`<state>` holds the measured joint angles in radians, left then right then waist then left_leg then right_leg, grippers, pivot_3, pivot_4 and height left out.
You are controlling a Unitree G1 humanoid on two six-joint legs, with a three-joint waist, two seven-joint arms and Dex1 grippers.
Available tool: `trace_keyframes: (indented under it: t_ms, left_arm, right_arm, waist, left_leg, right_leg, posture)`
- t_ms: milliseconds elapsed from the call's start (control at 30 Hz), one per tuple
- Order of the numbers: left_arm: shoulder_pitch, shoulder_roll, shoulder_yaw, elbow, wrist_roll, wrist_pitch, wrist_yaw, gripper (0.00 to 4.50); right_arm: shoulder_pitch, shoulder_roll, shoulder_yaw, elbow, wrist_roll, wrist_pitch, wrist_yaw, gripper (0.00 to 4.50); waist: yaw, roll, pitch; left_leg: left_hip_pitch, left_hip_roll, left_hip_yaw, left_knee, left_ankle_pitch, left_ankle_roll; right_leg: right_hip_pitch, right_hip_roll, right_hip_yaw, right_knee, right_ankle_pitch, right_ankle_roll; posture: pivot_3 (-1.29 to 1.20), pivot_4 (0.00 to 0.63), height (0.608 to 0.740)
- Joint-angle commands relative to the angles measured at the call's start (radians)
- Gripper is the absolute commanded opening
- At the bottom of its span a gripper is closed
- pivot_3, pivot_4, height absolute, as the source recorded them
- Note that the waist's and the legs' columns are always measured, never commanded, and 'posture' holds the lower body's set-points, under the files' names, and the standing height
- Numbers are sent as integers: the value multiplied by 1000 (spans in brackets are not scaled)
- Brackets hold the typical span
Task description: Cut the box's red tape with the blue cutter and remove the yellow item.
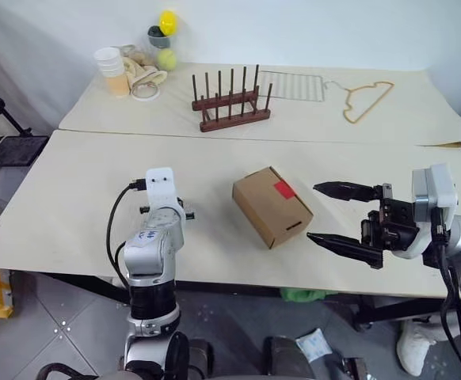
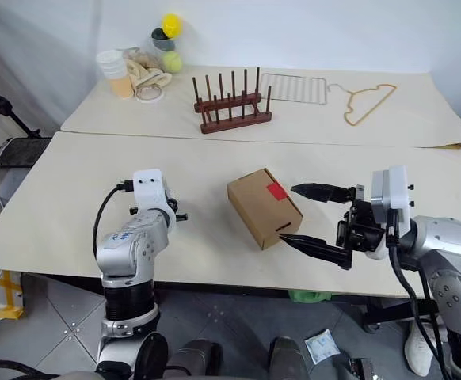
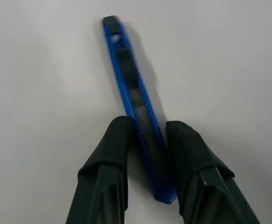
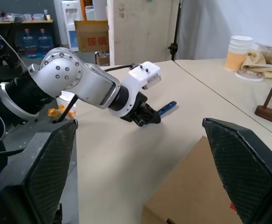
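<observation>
You see the blue cutter (image 3: 135, 100), long, thin and smooth plastic, lying flat on the pale desk (image 1: 72, 198) in the left wrist view. Your left pincer (image 3: 147, 140) has its two soft black fingers (image 3: 115, 144) close on both sides of it; you cannot tell if they squeeze it. The box (image 1: 271, 206), plain brown cardboard, sits in the middle with the red tape (image 1: 284, 189) on top. Your right pincer (image 1: 335, 214) hangs wide open beside the box, holding nothing.
</observation>
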<state>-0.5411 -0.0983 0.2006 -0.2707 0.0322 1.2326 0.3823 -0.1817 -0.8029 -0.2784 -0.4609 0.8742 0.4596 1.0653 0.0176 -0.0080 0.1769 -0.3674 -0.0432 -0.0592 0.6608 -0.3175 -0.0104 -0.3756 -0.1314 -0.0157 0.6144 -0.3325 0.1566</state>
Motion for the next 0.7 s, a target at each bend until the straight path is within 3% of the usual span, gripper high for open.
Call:
trace_keyframes:
  t_ms: [33, 67, 233, 533, 600, 700]
  left_arm:
    - [62, 22, 73, 39, 70, 73, 53, 1484]
    - [65, 21, 75, 35, 72, 76, 53, 1484]
    - [86, 25, 87, 17, 74, 86, 44, 473]
    - [110, 52, 83, 13, 57, 82, 16, 475]
    - [124, 89, 58, 11, 30, 54, -41, 475]
    - [164, 201, 2, -21, -48, -122, -235, 475]
  right_arm:
    - [-12, 13, 1, -11, 1, -15, 0, 4500]
    - [-12, 16, 3, -12, 0, -15, 1, 4500]
    - [-18, 26, 11, -10, -8, -16, 4, 4500]
    - [-10, 43, 22, -22, -16, -21, 2, 4500]
    - [-6, 43, 22, -24, -17, -23, 2, 4500]
    - [-6, 40, 11, -22, -15, -22, 4, 4500]
  waist:
    - [0, 0, 0]
    - [0, 0, 0]
    - [0, 1, 0]
    - [-2, 4, -3]
    - [-4, 5, -3]
    - [-9, 7, -4]
  left_leg:
    - [0, 1, 0, 0, 0, -1]
    - [0, 2, 1, 0, -1, -1]
    - [0, 3, 2, 0, -1, -1]
    - [1, 4, 4, 0, -3, -1]
    - [2, 4, 4, 0, -3, -1]
    - [3, 5, 5, -1, -4, -2]
  right_leg:
    - [0, 1, 0, 0, 0, -1]
    - [0, 2, 0, 0, 0, -1]
    - [-1, 2, 2, -1, 0, -1]
    - [-1, 3, 3, -2, 0, -1]
    - [-1, 4, 3, -2, 0, -1]
    - [-1, 4, 4, -1, 0, -2]
  posture:
    - [0, 150, 740]
    - [0, 150, 740]
    - [0, 150, 740]
    - [0, 150, 740]
    - [0, 150, 740]
    - [0, 150, 740]
